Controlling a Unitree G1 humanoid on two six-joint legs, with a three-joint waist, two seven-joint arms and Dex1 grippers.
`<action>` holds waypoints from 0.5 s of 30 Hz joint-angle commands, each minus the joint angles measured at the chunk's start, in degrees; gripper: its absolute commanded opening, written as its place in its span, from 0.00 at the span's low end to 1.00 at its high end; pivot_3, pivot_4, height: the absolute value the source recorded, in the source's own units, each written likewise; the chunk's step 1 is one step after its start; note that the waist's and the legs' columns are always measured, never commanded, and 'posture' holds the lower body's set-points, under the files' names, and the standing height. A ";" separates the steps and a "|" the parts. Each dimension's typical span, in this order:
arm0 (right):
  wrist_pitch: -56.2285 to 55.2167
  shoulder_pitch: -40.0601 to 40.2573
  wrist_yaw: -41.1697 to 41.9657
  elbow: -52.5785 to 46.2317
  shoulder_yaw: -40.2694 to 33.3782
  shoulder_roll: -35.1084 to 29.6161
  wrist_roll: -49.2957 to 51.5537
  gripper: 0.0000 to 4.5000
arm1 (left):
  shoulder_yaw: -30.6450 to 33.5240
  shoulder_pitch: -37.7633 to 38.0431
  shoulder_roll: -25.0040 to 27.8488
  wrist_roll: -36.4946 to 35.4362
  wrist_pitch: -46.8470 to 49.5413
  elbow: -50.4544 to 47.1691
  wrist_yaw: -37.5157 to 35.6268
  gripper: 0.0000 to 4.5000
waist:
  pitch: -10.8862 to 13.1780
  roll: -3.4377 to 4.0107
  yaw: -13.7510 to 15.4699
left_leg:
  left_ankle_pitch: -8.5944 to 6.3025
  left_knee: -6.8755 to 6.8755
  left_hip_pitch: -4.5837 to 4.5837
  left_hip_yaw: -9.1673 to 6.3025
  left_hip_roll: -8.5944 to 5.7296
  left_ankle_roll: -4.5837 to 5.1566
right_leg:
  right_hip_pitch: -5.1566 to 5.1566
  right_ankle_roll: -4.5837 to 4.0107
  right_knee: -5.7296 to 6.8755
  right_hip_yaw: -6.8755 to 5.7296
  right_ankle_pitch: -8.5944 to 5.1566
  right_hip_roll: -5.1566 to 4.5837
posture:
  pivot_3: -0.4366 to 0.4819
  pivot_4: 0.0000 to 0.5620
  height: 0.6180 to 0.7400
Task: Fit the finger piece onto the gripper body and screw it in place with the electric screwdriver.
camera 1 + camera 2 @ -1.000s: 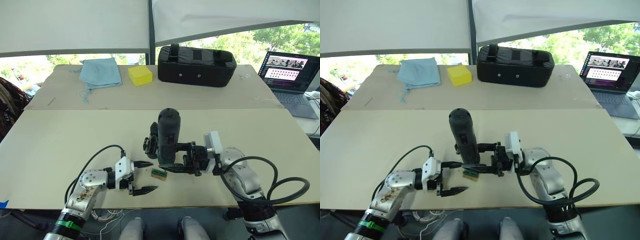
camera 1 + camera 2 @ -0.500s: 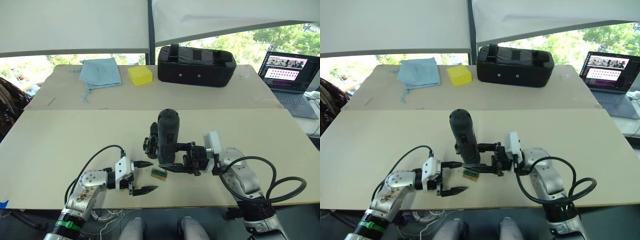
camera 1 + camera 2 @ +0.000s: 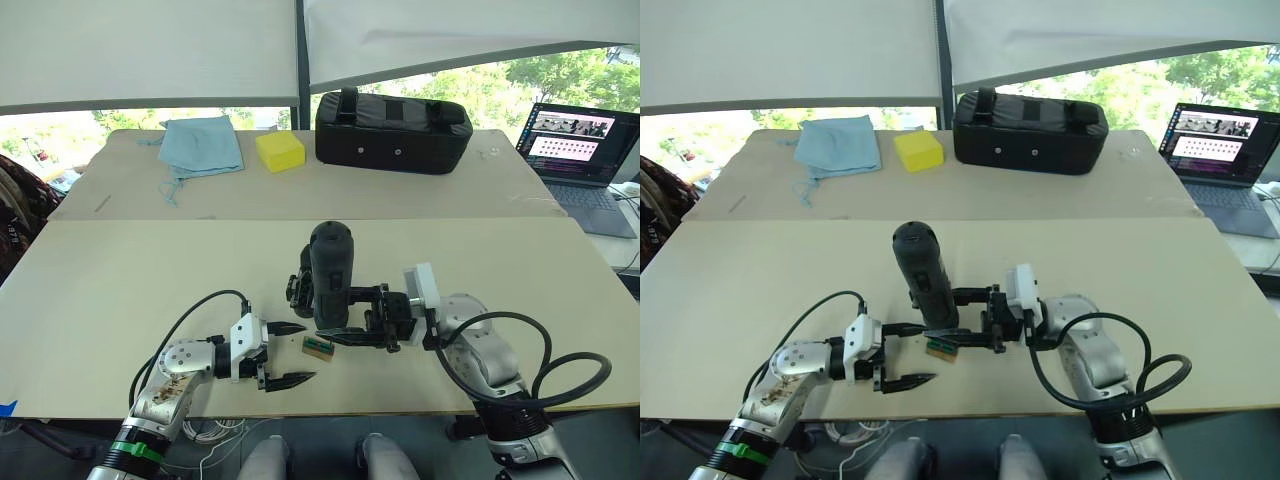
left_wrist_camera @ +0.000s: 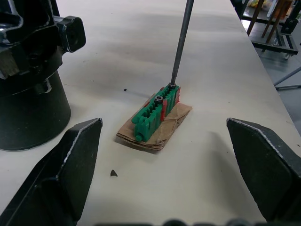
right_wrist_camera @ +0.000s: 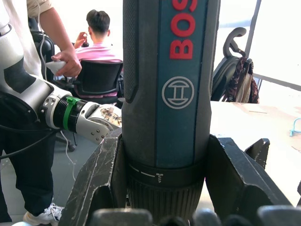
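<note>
A pale counter (image 3: 120,280) carries the work; behind it, on a second one, sit a big black zipped bag (image 3: 393,118), a blue cloth (image 3: 203,144) and a yellow block (image 3: 280,150), with an open laptop (image 3: 585,150) far right. Near the front edge the right pincer (image 3: 352,338) is clamped around the Bosch electric screwdriver (image 3: 331,275), which stands nearly upright. Over the last second its top has tipped slightly toward the robot's left. Its thin metal bit (image 4: 181,42) comes down onto a screw head seated in the small green-and-brown screw holder (image 4: 155,115), so the robot appears to be picking up a screw, an early step before any fastening. The gripper body (image 4: 28,70) stands on its round base just beside the holder, partly behind the screwdriver in the head views. The finger piece cannot be made out. The left pincer (image 3: 288,354) rests on the counter near the holder, fingers (image 4: 66,174) spread wide, holding nothing, unmoved
</note>
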 commanded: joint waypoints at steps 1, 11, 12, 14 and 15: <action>0.76 -0.84 -0.26 -3.32 -1.08 -0.44 2.54 0.42 | -0.12 0.60 -0.23 -0.40 -0.39 0.21 -0.01 1.00 | 0.00 0.00 0.00 | 0.00 0.00 0.00 0.00 0.00 0.00 | 0.00 0.00 0.00 0.00 0.00 0.00 | 0.48 0.27 1.00; 4.02 -2.08 -1.46 -6.64 -3.05 -1.11 6.68 0.42 | 0.90 1.13 0.07 -1.17 -0.37 -0.55 0.06 1.00 | 0.00 0.00 -0.12 | 0.00 0.00 -0.01 0.00 0.01 0.00 | -0.02 0.00 0.00 0.00 0.00 0.00 | 0.48 0.27 1.00; 4.31 -2.24 -1.55 -6.93 -3.18 -1.15 7.16 0.42 | 1.11 1.19 0.14 -1.33 -0.40 -0.63 0.04 1.00 | 0.00 0.00 -0.12 | 0.00 0.00 -0.01 0.00 0.02 0.00 | -0.02 0.00 0.00 0.00 0.00 0.01 | 0.48 0.27 1.00; 4.72 -2.45 -1.79 -7.38 -3.37 -1.36 7.85 0.42 | 1.64 1.34 0.21 -1.93 -0.48 -0.78 0.00 1.00 | 0.00 0.00 -0.13 | 0.00 0.00 -0.01 0.00 0.03 0.00 | -0.03 0.00 0.00 0.00 0.00 0.01 | 0.48 0.27 1.00; 4.92 -2.54 -1.90 -7.57 -3.45 -1.51 8.13 0.42 | 1.82 1.41 0.33 -2.16 -0.50 -0.90 -0.07 1.00 | 0.00 0.00 -0.13 | 0.00 0.00 -0.01 0.00 0.04 0.00 | -0.03 0.00 0.00 0.00 0.00 0.02 | 0.48 0.27 1.00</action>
